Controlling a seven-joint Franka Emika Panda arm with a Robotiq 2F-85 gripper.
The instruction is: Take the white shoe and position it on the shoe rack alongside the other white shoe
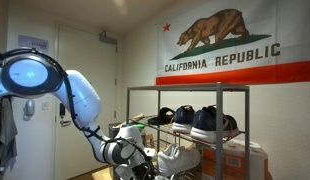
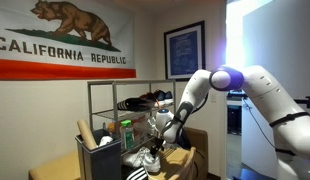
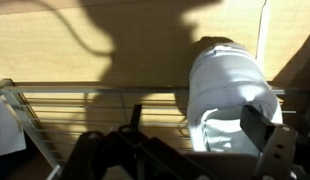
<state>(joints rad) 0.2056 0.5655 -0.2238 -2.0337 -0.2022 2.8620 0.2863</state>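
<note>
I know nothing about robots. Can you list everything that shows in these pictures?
California Republic flag: one, white with a brown bear and a red stripe, on the wall.
Framed picture: one, dark frame, on the wall beside the flag.
Shoe rack: one, grey metal, below the flag.
Dark sneakers: at least two, white-soled, upper shelf.
White shoes: at least two, low on the rack.
Black bin: one, in front of the rack.
Robot arm: one, white.
Gripper: one, dark, by a white shoe; jaws unclear.
</note>
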